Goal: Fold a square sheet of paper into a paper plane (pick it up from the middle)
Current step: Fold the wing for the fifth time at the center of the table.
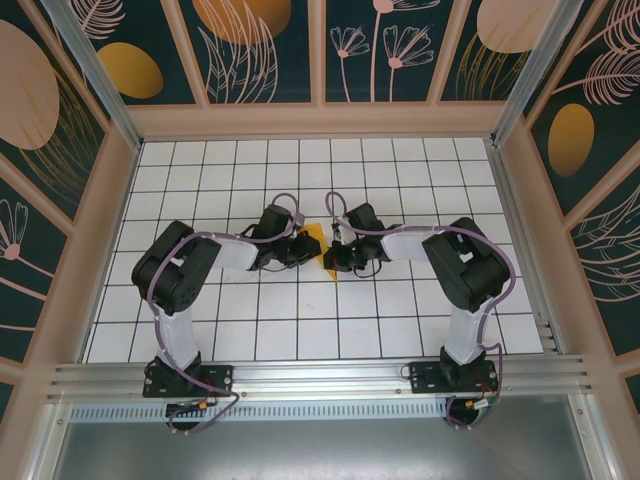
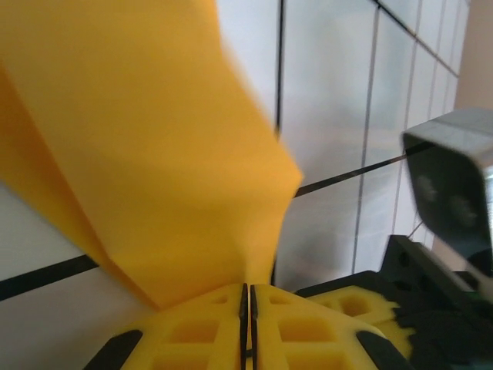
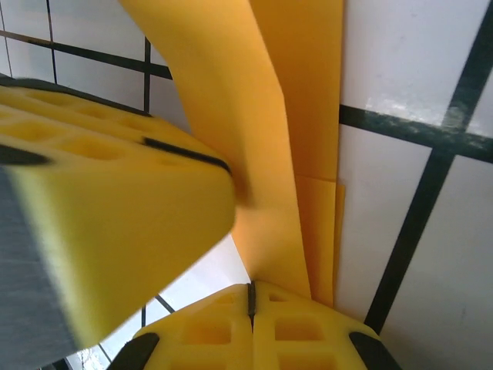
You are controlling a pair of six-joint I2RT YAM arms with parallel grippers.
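Observation:
The orange-yellow sheet of paper [image 1: 317, 241], folded into layers with creases, lies on the white grid table between my two grippers. My left gripper [image 1: 305, 251] is slightly open at one side of it; in the left wrist view the paper [image 2: 154, 154] rises from the left gripper [image 2: 248, 297]. My right gripper [image 1: 334, 256] is shut on the other side. In the right wrist view the paper's stacked layers [image 3: 300, 116] run up from the closed right gripper [image 3: 251, 297], with a left gripper finger [image 3: 115, 216] pressed close beside them. I cannot tell whether the paper has a paper plane's shape.
The white grid table [image 1: 300, 330] is boxed in by dark floral panels [image 1: 270, 50] at the back and sides. An aluminium rail [image 1: 320, 378] carrying both arm bases runs along the near edge. The two arms arch inward and meet at the table's middle.

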